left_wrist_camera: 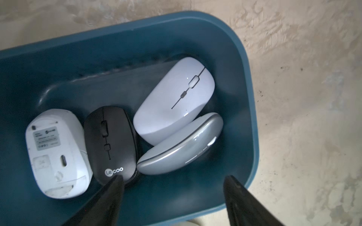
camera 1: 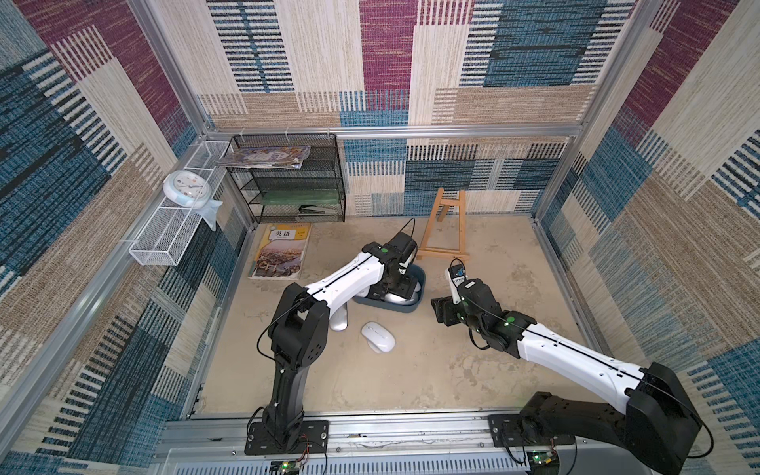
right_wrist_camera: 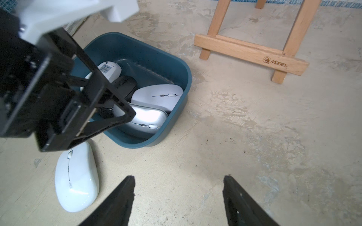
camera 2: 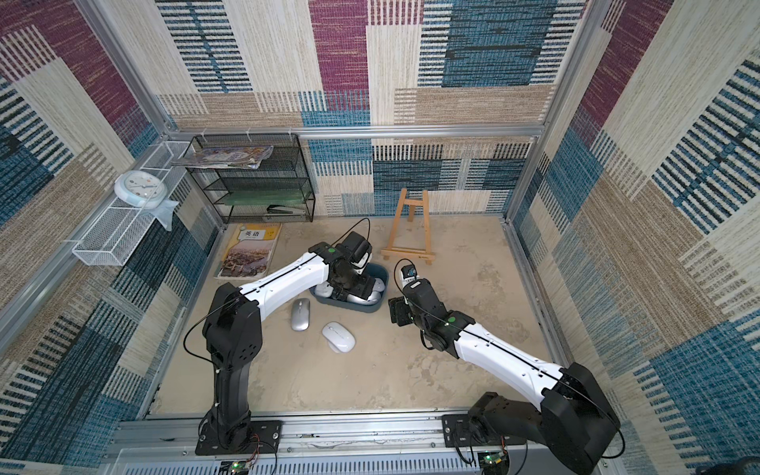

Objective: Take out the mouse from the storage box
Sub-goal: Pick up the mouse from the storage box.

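Four mice lie in the storage box [left_wrist_camera: 251, 117], which sits mid-worktop [right_wrist_camera: 254, 156]. The left end effector [left_wrist_camera: 174, 177] hangs over it, jaws wide and empty, lined up on the silver mouse [left_wrist_camera: 182, 144] — tilted on its edge against a white mouse [left_wrist_camera: 174, 101]. These look like light, rigid, glossy shells, likely to squirt out of a pinch on the domed top — better to take the flatter long sides, low down. The black mouse [left_wrist_camera: 109, 140] crowds one fingertip. The right end effector [right_wrist_camera: 179, 177] is spread, holding nothing, beside the box
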Controlling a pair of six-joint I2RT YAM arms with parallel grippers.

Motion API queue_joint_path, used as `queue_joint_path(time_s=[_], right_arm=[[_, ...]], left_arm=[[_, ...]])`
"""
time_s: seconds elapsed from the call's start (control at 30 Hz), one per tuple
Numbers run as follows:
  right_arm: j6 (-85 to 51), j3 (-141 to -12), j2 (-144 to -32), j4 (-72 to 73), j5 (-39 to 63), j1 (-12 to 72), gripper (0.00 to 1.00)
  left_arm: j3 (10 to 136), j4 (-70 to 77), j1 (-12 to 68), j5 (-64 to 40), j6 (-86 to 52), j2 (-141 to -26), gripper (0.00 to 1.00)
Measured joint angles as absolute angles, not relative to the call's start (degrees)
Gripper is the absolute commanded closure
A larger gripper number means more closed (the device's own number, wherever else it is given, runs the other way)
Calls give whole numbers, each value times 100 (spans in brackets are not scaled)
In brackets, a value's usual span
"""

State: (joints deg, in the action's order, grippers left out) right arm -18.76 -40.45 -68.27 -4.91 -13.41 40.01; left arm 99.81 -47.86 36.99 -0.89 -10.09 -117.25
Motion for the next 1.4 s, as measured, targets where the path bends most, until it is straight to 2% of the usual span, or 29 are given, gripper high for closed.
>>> queue_joint_path(time_s=[0.33,0.5,0.8,1.0,1.03,1.07,1.4], right_arm=[[-1938,-3959,-6757,-458,-1280,3997,23],[-1962,-3957,-6748,-458,-1219,3992,23],[-1979,-3999,-6831,-464,-1221,3992,23],[-2001,-4071,-6871,-480,-1260,3992,23],[-2003,-4075,-6886,-484,-1262,3992,23],[-2005,-4086,-6901,-489,-1267,3992,23],[-2078,-4198,-7013,-530,-1326,3992,23]], left_arm=[[10543,-5183,3653,-207,-370,-12425,18],[10715,-5358,3557,-462,-104,-12717,26],[10989,-5476,3500,-797,187,-13017,30],[11072,-5559,3498,-816,207,-13082,42],[11072,-5037,3498,-816,207,-13087,44],[11072,-5627,3498,-825,207,-13087,46],[11093,-5693,3509,-996,211,-13107,63]])
